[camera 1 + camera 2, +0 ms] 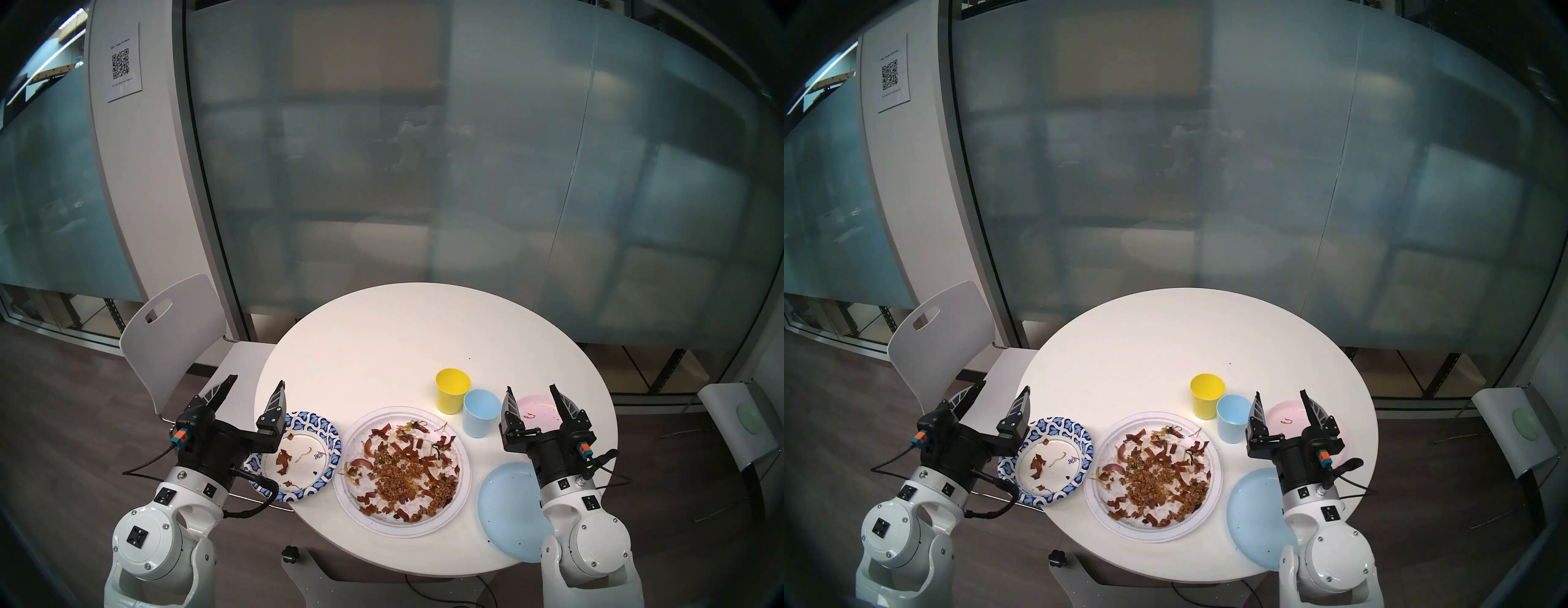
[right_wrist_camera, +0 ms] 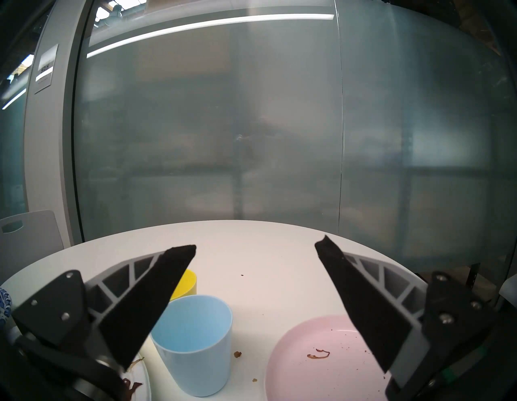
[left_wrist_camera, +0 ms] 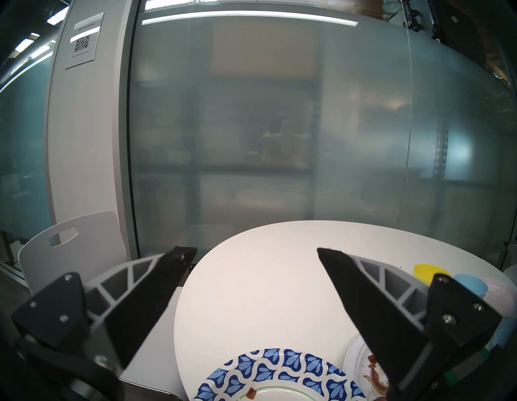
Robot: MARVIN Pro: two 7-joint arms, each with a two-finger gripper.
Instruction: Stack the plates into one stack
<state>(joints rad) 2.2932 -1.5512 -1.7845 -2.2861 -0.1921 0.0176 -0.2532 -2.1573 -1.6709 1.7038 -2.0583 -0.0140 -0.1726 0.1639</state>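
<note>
Head stereo left: a round white table point(image 1: 382, 339) stood on dark wood-look flooring before a curved frosted-glass wall; a white chair point(image 1: 169, 335) sat at its left and a QR-code sheet point(image 1: 123, 63) hung on the white pillar. Four plates lay apart on the near half of the table. The blue-and-white patterned paper plate point(image 1: 326, 433) held a few brown scraps. Just to its right, the large white paper plate point(image 1: 460, 479) carried a spread of brown peelings and crumbs. The plain light-blue plate point(image 1: 505, 501) overhung the near right edge, partly under the right arm. The small pale-pink plate point(image 1: 539, 407) lay beyond it, beside a light-blue cup point(image 1: 479, 416) and a yellow cup point(image 1: 452, 390), both upright and, as far as seen, empty. The left gripper point(image 1: 254, 384) hovered over the table's left edge, fingers spread wide, holding nothing. The right gripper point(image 1: 532, 392) hovered above the pink plate, fingers likewise wide and empty.

Head stereo right: same layout, slightly shifted.

Left wrist: wide-spread fingers point(image 3: 156, 296) framed bare tabletop; the patterned plate's rim showed below.

Right wrist: spread fingers point(image 2: 361, 302) framed the blue cup at left and the pink plate, with one thin peel and specks.
</note>
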